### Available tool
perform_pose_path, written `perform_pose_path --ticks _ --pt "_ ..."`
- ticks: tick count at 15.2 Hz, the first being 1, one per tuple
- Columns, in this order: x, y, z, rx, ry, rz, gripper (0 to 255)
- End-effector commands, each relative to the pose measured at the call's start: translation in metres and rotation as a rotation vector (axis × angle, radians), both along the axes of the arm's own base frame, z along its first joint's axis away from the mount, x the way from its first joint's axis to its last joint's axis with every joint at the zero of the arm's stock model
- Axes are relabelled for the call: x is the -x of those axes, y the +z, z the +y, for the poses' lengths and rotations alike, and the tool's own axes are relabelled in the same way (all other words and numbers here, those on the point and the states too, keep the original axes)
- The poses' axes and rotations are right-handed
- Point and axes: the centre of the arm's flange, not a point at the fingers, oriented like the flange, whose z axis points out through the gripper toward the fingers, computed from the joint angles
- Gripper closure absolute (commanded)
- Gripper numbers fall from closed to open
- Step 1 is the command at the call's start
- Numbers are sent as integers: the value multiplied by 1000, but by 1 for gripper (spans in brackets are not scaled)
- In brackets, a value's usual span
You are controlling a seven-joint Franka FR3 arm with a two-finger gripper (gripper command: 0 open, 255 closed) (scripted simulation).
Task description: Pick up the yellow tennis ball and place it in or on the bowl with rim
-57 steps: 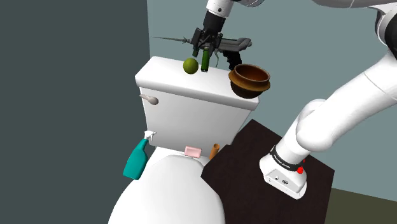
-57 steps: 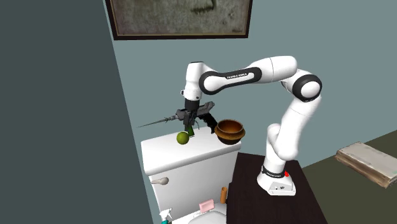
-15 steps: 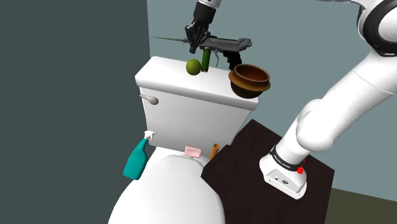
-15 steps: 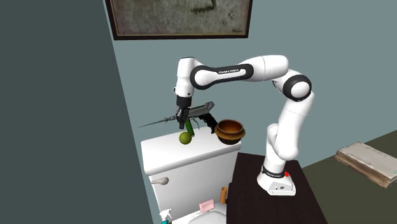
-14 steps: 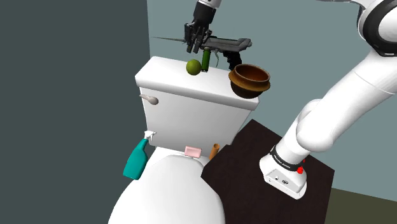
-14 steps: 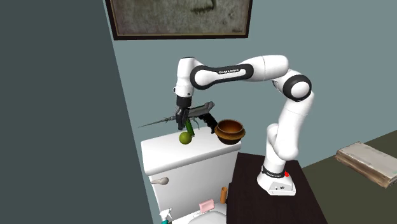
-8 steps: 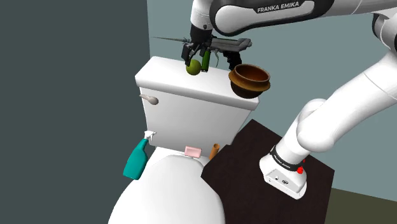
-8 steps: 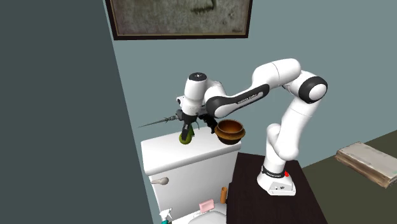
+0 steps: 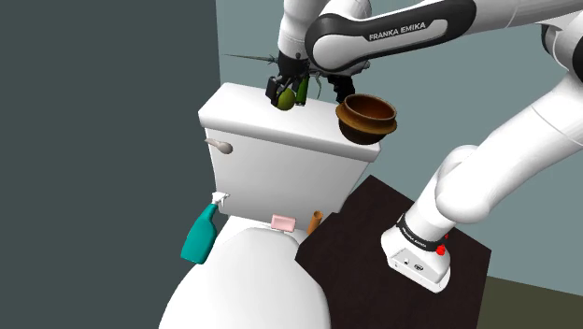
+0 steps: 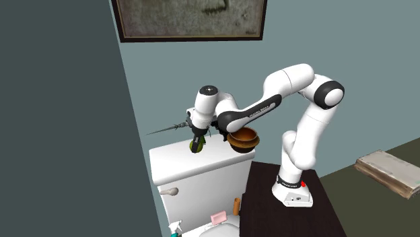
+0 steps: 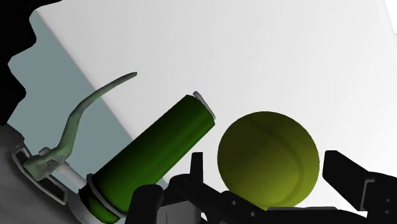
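- now tool (image 11: 270,177) around yellow-green ball (image 11: 267,153), fingers apart, not clamping
- ball on toilet tank lid (image 9: 250,117), just beside green handle (image 11: 153,156)
- brown bowl (image 9: 366,114) nr, on same lid

Toilet tank (image 9: 271,159) bearing ball (image 11: 267,153), tool (image 11: 153,156), bowl (image 9: 366,117)

White lettering, FRANKA EMIKA, runs along my dark forearm (image 9: 411,26), the link just above and behind my tool (image 9: 283,94), and reads plainly in the shoulder view. In the second exterior view the same forearm carries lettering too small to read.
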Motion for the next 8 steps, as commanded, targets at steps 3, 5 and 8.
perform_pose_path --ticks 3,5,8 --pt "0 -1 0 0 0 0 0" --pt "0 -1 0 0 0 0 0" --pt "0 -1 0 0 0 0 255"
